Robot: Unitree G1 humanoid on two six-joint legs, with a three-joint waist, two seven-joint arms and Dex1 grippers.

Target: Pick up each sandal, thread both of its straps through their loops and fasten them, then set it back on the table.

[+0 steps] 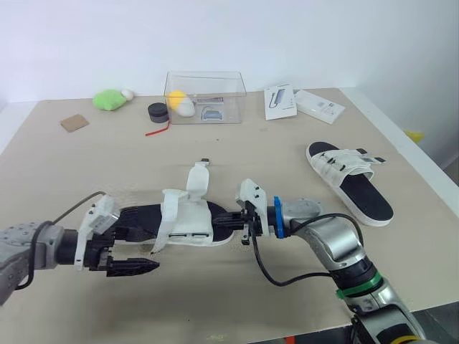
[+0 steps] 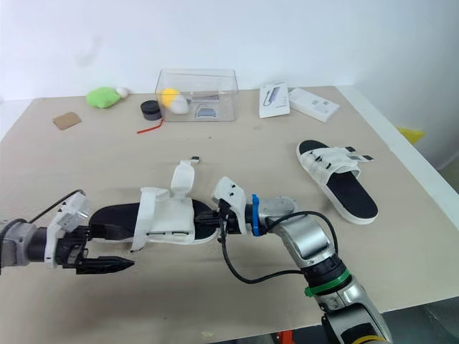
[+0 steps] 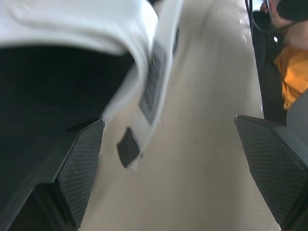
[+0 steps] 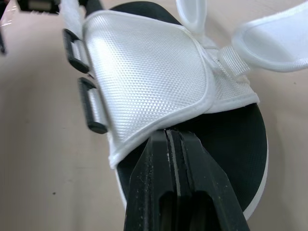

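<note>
Behind sandal [image 1: 186,215], clear box [image 1: 231,92] with yellow object [image 1: 175,97]; left jaws wide, right jaws closed.

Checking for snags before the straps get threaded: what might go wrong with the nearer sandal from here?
The right gripper is shut with its tips at the edge of the white upper of the sandal, seemingly holding nothing, so it may shove the sandal rather than lift it. The left gripper is open at the heel with a loose strap between its fingers; closing might pinch the strap instead of the sole.
</note>
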